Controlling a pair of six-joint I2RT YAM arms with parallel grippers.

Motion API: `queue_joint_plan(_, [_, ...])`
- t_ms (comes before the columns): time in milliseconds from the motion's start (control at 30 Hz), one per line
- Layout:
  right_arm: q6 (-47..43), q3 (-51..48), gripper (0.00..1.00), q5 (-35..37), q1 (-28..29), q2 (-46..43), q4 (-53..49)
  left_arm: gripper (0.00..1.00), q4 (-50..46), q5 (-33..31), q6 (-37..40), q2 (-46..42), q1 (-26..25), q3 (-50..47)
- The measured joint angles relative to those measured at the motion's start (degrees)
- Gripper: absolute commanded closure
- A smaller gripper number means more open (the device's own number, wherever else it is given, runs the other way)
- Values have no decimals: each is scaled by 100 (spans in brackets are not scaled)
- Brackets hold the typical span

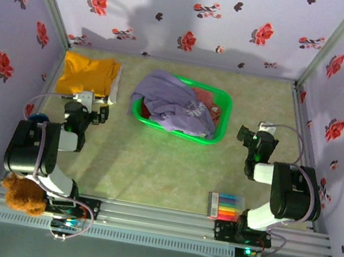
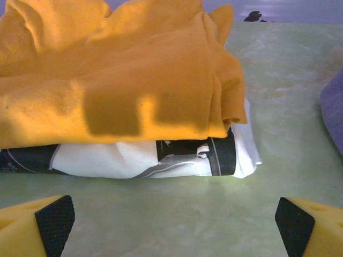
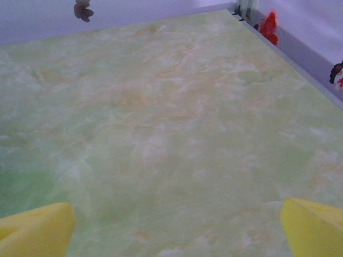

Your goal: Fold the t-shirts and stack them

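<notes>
Green basket [image 1: 225, 114] mid-table — marker pack [image 1: 225, 207] nr front, brown plush [image 1: 22, 194] btm-left

Straight ahead of the left claw [image 2: 171, 225], the way is blocked by a yellow shirt [image 2: 123, 80] stacked on a folded black-and-white shirt [image 2: 134, 158]. Only a narrow strip of bare table [image 2: 177, 198] is left before them. To its right, open table is found up to the green basket [image 1: 226, 111], over which a purple shirt [image 1: 164, 97] is heaped. Ahead of the right claw [image 3: 174, 225], bare table is seen up to the wall [image 3: 316, 48]. A marker box [image 1: 223, 206] is set behind it.
</notes>
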Motion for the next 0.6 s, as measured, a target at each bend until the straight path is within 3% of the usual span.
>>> queue_joint_plan(100, [0, 236, 1, 13, 0, -365, -822, 1, -393, -328, 0, -437, -111, -2])
queue_joint_plan(200, [-4, 540, 1, 70, 0, -1045, -1567, 1, -879, -737, 7, -1423, -304, 4])
queue_joint_plan(367, [94, 1318, 1, 149, 2, -2258, -3307, 1, -2715, -1416, -164, -2900, -614, 846])
queue_joint_plan(533, [527, 3051, 1, -245, 96, -2439, -5825, 1, -5510, -1604, -1875, -3652, -1119, 2457])
queue_joint_plan(600, [675, 3740, 6, -525, 205, -2319, -6697, 1, -6273, -1403, -2723, -3792, -1486, 2859])
